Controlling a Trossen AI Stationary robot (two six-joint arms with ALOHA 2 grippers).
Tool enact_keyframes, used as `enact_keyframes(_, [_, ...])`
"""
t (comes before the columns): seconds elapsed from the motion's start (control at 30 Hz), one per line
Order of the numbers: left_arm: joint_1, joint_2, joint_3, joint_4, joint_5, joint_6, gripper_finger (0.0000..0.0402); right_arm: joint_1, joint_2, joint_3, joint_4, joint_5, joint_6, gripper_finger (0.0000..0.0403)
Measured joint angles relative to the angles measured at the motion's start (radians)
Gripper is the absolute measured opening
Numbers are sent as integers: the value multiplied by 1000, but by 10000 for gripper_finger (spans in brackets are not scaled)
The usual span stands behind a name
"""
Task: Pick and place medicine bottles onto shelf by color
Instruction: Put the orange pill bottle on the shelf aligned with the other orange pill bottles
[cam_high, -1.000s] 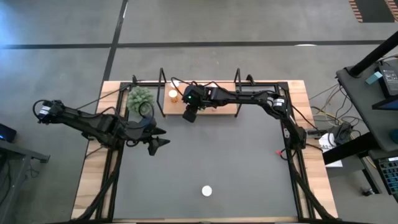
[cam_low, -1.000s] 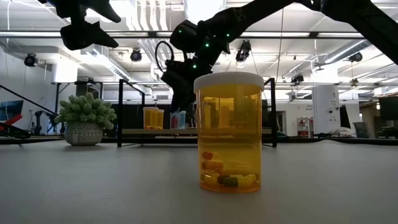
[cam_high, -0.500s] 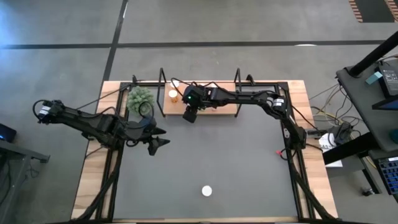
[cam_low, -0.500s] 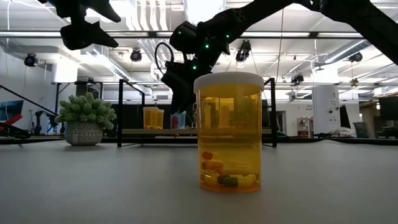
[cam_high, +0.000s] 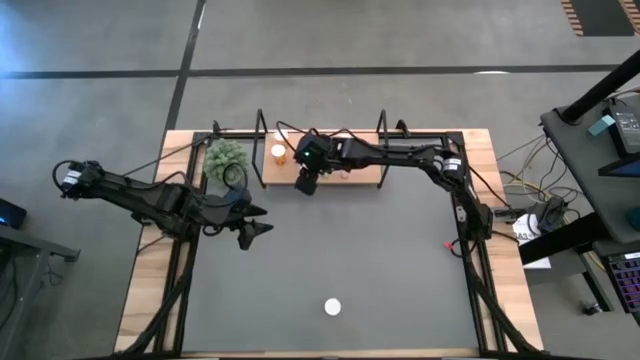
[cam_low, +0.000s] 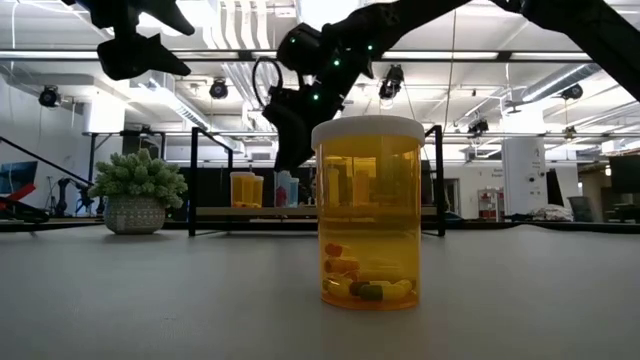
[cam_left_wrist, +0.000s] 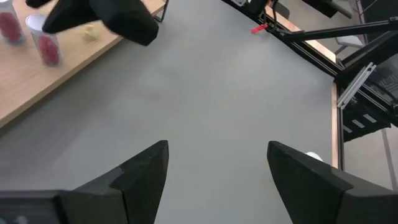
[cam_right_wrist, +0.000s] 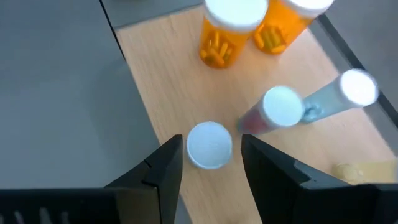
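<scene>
Orange plastic, white-capped, one medicine bottle (cam_low: 368, 212) is standing alone on the grey mat (cam_high: 330, 260) near the table's front edge, a few capsules lying at its bottom. Two more orange bottles (cam_right_wrist: 231, 32) and pink-filled vials (cam_right_wrist: 273, 112) are sitting upright on the wooden shelf (cam_high: 345, 172) at the back. The right gripper (cam_right_wrist: 210, 163) is hovering over a white-capped vial (cam_right_wrist: 209, 144), fingers parted on either side of it, gripping nothing. The left gripper (cam_left_wrist: 217, 165) is hanging open and empty over the mat's left part, with wide bare mat lying between shelf and lone bottle.
</scene>
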Motion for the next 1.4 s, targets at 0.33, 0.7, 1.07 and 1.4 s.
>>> enact_keyframes(0.33, [0, 4, 0, 0, 0, 0, 258, 0, -80, 0, -31, -6, 8, 155])
enact_keyframes(0.7, [0, 9, 0, 23, -8, 0, 258, 57, -254, 1, -230, -5, 39, 155])
enact_keyframes(1.07, [0, 126, 0, 137, -31, -2, 258, 269, -425, -8, -518, -3, 156, 155])
enact_keyframes(1.4, [-28, 332, 6, 560, 115, 170, 258, 489, -468, -13, -686, 5, 331, 155])
